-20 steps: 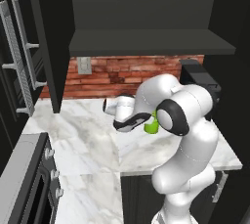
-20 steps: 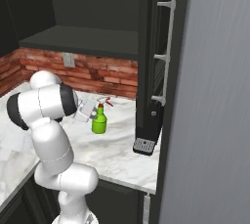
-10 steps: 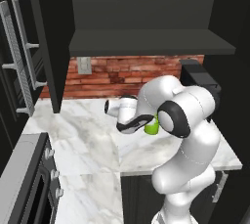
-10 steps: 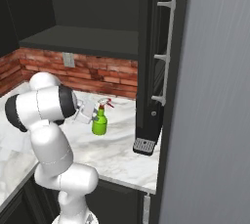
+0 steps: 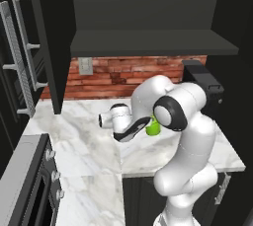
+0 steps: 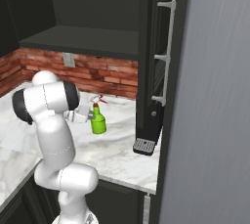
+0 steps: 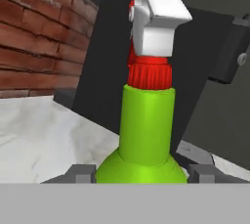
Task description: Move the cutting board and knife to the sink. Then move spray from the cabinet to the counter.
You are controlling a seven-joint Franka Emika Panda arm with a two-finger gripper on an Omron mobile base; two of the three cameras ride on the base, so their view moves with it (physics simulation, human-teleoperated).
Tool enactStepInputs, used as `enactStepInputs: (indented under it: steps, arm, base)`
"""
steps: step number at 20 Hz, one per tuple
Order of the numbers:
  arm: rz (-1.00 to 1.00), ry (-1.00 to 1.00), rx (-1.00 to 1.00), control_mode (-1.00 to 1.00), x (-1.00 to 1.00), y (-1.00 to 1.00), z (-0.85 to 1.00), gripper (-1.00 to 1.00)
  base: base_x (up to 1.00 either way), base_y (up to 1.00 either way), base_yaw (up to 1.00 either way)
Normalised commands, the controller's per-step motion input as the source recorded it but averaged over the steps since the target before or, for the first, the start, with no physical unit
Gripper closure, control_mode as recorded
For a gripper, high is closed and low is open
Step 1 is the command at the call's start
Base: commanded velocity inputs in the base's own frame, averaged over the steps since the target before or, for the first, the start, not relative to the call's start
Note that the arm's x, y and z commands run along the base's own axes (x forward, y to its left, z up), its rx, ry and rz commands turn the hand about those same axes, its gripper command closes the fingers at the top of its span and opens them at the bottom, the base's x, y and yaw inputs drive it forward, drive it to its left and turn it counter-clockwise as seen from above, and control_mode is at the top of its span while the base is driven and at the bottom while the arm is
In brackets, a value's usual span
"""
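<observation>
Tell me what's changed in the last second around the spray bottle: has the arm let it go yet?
Little has changed. The spray bottle now leans to one side at the same spot on the marble counter, and the arm's hand has not drawn back from it. In the hand view the gripper still has a finger on each side of the bottle's shoulder; whether they touch it can't be told. The cabinet door stays open.

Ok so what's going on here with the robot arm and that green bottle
The robot arm is handling the spray, a green bottle with a red-and-white nozzle. The bottle leans to one side on the counter, in front of the brick wall and under the open cabinet. In the hand view the tool sits right at the bottle's shoulder, one finger tip on each side of it. Whether the fingers are pressing on the bottle or just apart from it cannot be told.
</observation>
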Motion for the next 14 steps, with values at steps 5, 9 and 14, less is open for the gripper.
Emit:
enactStepInputs:
  steps: [5,9,14]
  arm:
    - [0.0,-0.18,-0.07,-1.0,-0.45,-0.01,-0.6,1.0]
    - [-0.01,-0.43,0.07,-1.0,-0.75,-0.36,-0.41,1.0]
    - [-0.05,-0.43,0.19,-1.0,-0.61,-0.48,-0.38,1.0]
  base:
    - [0.0,0.0,0.0]
    - [0.0,0.0,0.0]
    - [0.0,0.0,0.0]
